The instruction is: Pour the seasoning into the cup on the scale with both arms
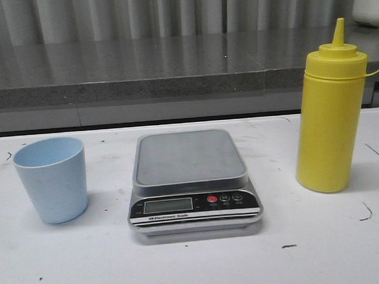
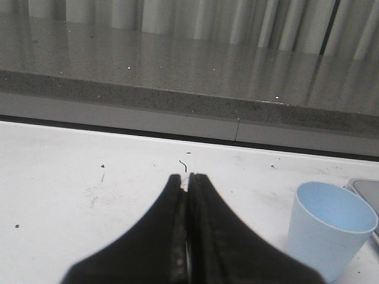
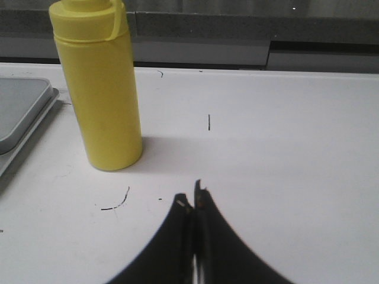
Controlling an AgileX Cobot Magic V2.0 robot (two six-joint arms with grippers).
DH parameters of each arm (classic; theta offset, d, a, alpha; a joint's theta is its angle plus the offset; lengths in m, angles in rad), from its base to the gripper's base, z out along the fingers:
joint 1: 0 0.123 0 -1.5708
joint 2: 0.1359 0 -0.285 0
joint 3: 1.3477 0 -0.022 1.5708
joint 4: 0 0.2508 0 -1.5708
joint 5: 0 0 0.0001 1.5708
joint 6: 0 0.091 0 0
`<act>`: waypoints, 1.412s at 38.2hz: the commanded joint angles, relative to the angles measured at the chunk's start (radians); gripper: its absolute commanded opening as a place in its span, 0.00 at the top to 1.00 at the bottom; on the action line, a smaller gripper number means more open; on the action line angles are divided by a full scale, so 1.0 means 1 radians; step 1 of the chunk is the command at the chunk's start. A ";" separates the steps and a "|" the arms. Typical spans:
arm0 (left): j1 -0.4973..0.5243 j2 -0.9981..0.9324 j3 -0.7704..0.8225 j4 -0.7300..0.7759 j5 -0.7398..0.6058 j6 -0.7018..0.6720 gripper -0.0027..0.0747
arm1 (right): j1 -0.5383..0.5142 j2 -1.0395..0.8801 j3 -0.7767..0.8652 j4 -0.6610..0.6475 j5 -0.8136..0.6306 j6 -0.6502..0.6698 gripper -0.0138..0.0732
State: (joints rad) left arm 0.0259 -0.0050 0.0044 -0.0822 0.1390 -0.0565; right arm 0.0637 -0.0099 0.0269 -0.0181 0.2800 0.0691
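The silver scale (image 1: 191, 180) sits mid-table with a bare grey platform. The pale blue cup (image 1: 52, 179) stands upright and empty on the table to its left, apart from it. The yellow seasoning bottle (image 1: 331, 112) stands upright to the scale's right. No arm shows in the front view. In the left wrist view my left gripper (image 2: 187, 177) is shut and empty over bare table, with the cup (image 2: 328, 228) off to one side. In the right wrist view my right gripper (image 3: 193, 198) is shut and empty, with the bottle (image 3: 102, 89) ahead and to one side.
A grey stone ledge (image 1: 141, 68) runs along the back of the white table (image 1: 196, 262). A white object (image 1: 370, 2) stands on the ledge at the far right. The scale's corner (image 3: 21, 109) shows beside the bottle in the right wrist view.
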 commanded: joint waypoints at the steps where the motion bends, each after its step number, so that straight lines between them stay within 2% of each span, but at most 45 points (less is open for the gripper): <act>1: 0.001 -0.018 0.025 -0.002 -0.079 -0.004 0.99 | -0.004 -0.017 -0.006 -0.014 -0.070 0.001 0.98; 45: 0.001 -0.018 0.025 -0.002 -0.090 -0.004 0.99 | -0.004 -0.017 -0.006 -0.015 -0.077 0.001 0.98; 50: 0.001 -0.018 0.025 -0.002 -0.119 -0.004 0.99 | -0.004 -0.017 -0.006 -0.014 -0.117 0.001 0.98; 54: 0.001 -0.018 0.025 -0.002 -0.202 -0.004 0.99 | -0.002 -0.017 -0.006 -0.007 -0.181 0.001 0.98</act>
State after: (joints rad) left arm 0.0259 -0.0050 0.0044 -0.0822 0.0864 -0.0565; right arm 0.0637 -0.0099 0.0269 -0.0181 0.2316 0.0691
